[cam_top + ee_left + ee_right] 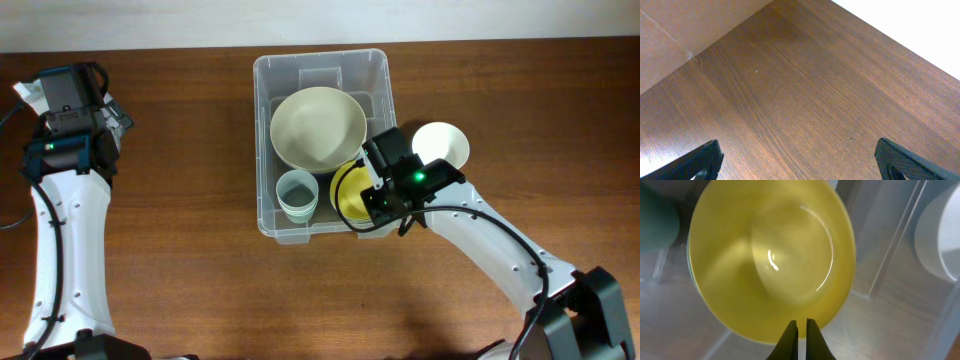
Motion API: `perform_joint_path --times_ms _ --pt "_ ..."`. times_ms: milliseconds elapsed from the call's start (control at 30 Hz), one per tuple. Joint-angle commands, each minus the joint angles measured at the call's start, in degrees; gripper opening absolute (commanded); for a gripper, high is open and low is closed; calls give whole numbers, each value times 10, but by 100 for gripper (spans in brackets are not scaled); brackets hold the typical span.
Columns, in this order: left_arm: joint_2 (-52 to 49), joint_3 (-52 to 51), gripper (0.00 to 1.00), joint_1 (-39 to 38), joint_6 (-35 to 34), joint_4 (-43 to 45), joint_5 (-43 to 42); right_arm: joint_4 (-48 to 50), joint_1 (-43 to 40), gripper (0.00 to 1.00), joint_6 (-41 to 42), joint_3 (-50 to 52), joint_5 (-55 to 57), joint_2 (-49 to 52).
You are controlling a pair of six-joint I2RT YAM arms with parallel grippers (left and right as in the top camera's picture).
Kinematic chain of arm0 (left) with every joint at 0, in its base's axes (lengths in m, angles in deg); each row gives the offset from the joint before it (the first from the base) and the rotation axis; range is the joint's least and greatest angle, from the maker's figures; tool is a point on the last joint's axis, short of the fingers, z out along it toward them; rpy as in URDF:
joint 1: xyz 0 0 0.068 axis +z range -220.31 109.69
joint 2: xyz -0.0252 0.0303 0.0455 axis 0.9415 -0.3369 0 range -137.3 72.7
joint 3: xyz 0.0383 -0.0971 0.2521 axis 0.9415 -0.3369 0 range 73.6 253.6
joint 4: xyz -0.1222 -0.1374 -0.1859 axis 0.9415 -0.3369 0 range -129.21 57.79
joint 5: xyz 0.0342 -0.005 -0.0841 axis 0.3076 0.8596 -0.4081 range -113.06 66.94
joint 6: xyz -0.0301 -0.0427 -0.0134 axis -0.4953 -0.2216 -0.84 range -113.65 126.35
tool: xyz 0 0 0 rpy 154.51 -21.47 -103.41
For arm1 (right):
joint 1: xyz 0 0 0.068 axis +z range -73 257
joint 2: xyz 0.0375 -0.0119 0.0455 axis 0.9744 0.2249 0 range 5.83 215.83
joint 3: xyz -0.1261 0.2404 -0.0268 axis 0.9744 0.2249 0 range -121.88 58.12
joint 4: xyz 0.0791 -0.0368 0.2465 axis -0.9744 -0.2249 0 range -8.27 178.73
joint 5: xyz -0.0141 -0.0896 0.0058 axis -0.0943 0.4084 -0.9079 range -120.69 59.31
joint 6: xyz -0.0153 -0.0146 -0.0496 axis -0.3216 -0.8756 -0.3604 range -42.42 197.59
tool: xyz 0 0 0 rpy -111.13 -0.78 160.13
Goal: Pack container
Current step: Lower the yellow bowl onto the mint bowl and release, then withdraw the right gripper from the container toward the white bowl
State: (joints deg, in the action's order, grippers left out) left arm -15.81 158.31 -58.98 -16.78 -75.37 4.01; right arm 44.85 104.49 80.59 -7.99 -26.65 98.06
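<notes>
Here, left hand [799, 150] spread empty, right hand [800, 324] nearly closed above yellow bowl [770, 260] in container [320, 57]

Overhead: fixed above, faced straight down; whole worktop [180, 250], container [265, 150] and both arms taken in from afar.
Left wrist: held high, angled across worktop; left tool [800, 160] framed at lower corners.
Right wrist: held close over yellow bowl [770, 260]; right tool [801, 330] at bottom centre.
Shared: yellow bowl and white bowl [942, 235] seen by overhead and right wrist.
</notes>
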Motion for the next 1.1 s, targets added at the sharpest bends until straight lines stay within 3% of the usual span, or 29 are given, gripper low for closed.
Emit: perform_joint_path --times_ms 0,167,1067 --pt "1 6 99 3 5 -1 8 26 3 4 4 -10 14 3" --pt "1 6 100 3 5 -1 8 72 2 4 4 -27 27 3" --pt "1 6 100 3 5 -1 8 60 2 4 3 -56 95 82"
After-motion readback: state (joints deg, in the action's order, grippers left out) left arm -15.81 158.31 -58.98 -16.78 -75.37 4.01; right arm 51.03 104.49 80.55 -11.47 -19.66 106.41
